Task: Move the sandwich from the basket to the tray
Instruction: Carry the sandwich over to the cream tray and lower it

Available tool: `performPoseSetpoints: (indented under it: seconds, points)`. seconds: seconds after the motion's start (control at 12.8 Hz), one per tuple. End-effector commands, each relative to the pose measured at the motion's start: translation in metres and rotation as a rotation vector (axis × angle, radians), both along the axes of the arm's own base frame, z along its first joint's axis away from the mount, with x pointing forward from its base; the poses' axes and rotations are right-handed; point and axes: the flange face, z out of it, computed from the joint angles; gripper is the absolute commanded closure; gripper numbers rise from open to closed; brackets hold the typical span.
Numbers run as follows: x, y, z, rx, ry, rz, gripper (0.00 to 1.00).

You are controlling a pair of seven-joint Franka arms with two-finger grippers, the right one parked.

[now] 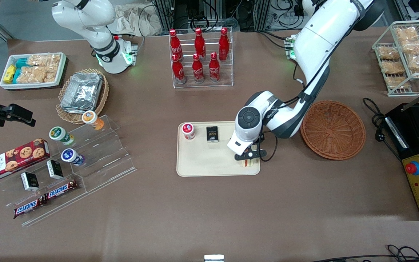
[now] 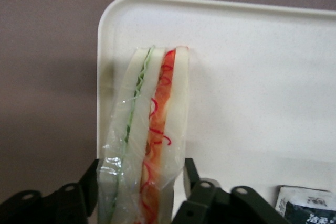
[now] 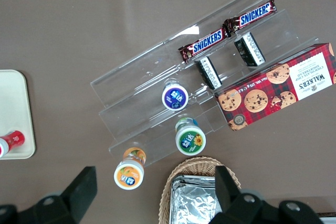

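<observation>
The gripper (image 1: 248, 155) is seen low over the tray (image 1: 198, 163), near the corner toward the working arm's end. Its fingers (image 2: 195, 188) are opening around the sandwich (image 2: 149, 135), one beside each bread face, with the clear wrap bunched between them. The wedge is held on edge, the green and red filling lines showing, and its tip lies above the tray floor just inside the rim. The basket (image 1: 333, 129) sits at about 2 o'clock from the tray, with nothing visible in it.

Step in hand, as judged: set-down and release. The wedge should be lowered until its edge bears on the tray before the fingers are fully parted, and kept inside the rim. Being thin and upright, it may tip once freed; a straight lift clear of the wrap is advised.

Writing noted: "Coca-Cola" script on the red bottles (image 1: 198, 54) at 12 o'clock from the tray; "SNICKERS" on two bars (image 3: 203, 44); "WALKERS" on the tartan cookie box (image 3: 278, 85). The dark packet (image 1: 212, 134) and red-lidded cup (image 1: 188, 130) on the tray cannot be read.
</observation>
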Motion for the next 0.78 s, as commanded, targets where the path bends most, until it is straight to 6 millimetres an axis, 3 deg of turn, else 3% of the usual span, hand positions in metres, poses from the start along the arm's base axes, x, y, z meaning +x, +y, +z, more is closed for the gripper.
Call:
performPoseSetpoints:
  seconds: [0.0, 0.23, 0.39, 0.47, 0.55, 0.7]
  points:
    - [0.009, -0.002, 0.014, 0.0, -0.036, 0.021, 0.0]
    - [0.013, 0.004, 0.061, 0.015, -0.054, 0.042, 0.0]
    - [0.016, 0.01, 0.113, 0.023, -0.097, 0.066, 0.0]
    - [0.026, 0.027, 0.139, 0.027, -0.113, 0.099, 0.0]
    - [0.037, 0.057, 0.16, 0.039, -0.09, 0.143, 0.0]
    - [0.04, 0.08, 0.213, 0.012, -0.066, 0.127, 0.0]
